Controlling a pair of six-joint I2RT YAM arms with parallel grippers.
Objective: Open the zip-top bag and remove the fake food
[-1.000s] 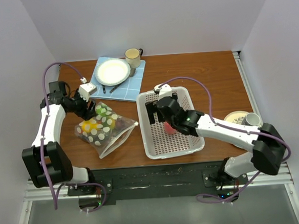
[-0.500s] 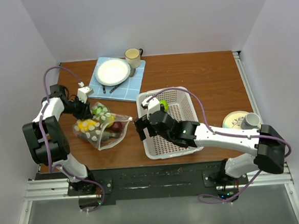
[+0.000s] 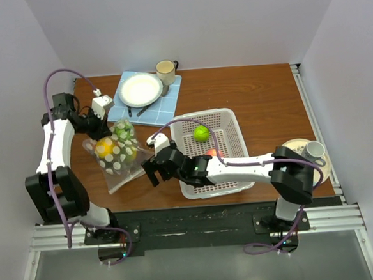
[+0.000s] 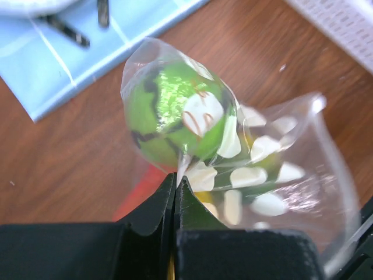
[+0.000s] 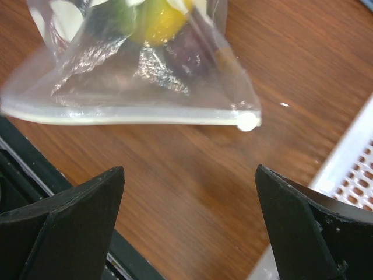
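The table (image 3: 253, 90) carries everything I work with. To the right of the middle stands the white basket (image 3: 232, 131), and it holds part of the job done: a green fruit (image 3: 201, 133) and a red piece (image 3: 213, 153) lie in it, out of the bag. I judge the task to be well begun but far from finished.

The zip-top bag (image 3: 116, 159) is on the left side of the table, near the basket but apart from it. My left gripper (image 4: 175, 181) has its fingers pressed together on a pinch of the bag's plastic at the far end, lifting that end so the bag sags towards my right arm. My right gripper (image 5: 189, 170) hangs low over the wood with its fingers spread wide, holding nothing, just short of the bag's pale zip edge (image 5: 116, 115). I cannot tell from here whether that edge is parted.

The rest of the fake food is inside the bag: a green ball (image 4: 169, 111) by my left fingers, a yellow piece (image 5: 160, 17), a dark maroon one (image 5: 192, 52), and an orange one (image 3: 104, 146). These are what is left to take out.
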